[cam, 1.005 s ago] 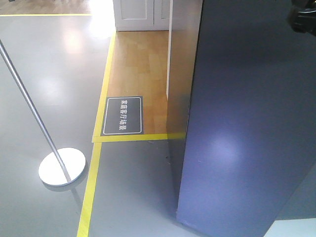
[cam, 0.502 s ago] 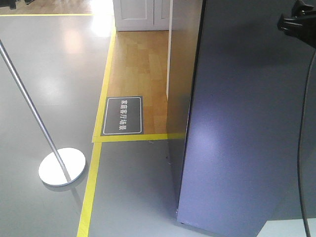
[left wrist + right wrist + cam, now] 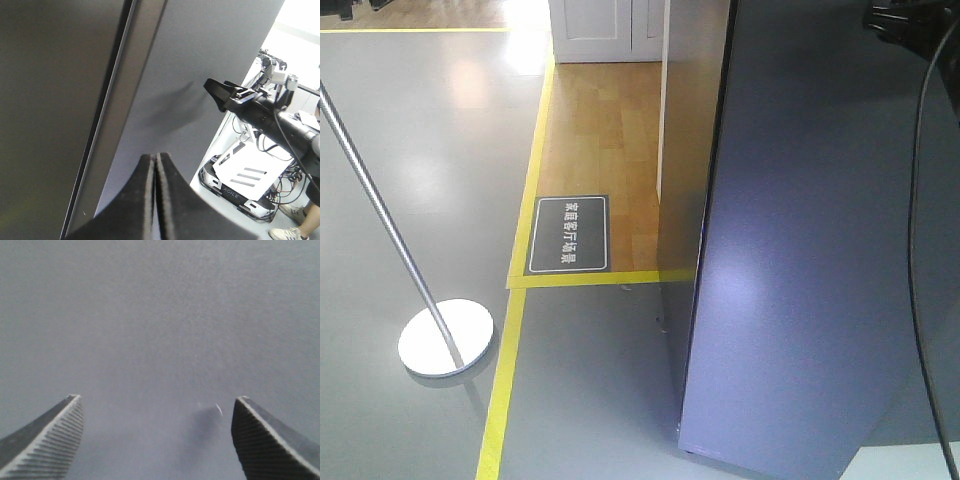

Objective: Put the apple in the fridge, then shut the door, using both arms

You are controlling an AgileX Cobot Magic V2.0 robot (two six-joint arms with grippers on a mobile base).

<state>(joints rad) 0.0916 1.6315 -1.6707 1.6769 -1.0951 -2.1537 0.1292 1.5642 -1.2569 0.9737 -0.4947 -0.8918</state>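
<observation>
The fridge's dark grey door fills the right of the front view, and the fridge's side reflects the wooden floor. The apple is out of view. In the left wrist view my left gripper is shut with nothing in it, its tips pointing at the door near the dark seam. My right gripper is open and empty, facing the door's flat surface at very close range. It also shows as a black claw beside the door and at the front view's top right corner.
A metal pole on a round base stands on the grey floor at the left. Yellow floor tape and a dark floor sign border a wooden area with white cabinets. A wheeled robot base sits behind.
My right gripper has come further into the front view's top right corner and shifted left and up, its cable now hanging down the right edge. The door's edge has barely moved.
</observation>
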